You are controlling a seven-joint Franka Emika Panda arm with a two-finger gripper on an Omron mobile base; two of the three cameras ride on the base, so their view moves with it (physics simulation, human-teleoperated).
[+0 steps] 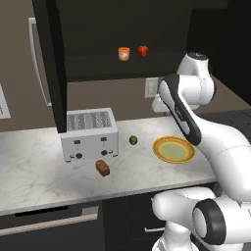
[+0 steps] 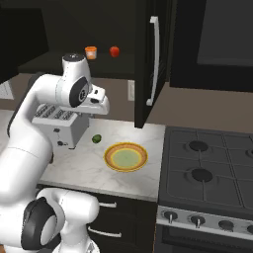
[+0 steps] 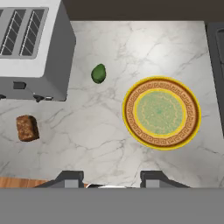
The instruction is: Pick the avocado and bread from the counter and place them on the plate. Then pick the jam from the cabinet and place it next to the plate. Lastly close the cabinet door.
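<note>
The small dark green avocado (image 3: 99, 73) lies bare on the white, grey-veined marble counter (image 3: 87, 140), between the silver toaster (image 3: 30, 48) and the round yellow-rimmed, green-centred plate (image 3: 161, 113), well apart from my pincer (image 3: 111, 179), which hangs high above it. In my hand view it sits up and slightly left of my fingertips, its long axis running nearly upright there. My jaws stand wide open and hold nothing. I judge a straight drop forward comes first; the reddish-brown bread chunk (image 3: 27, 127) lies farther left.
</note>
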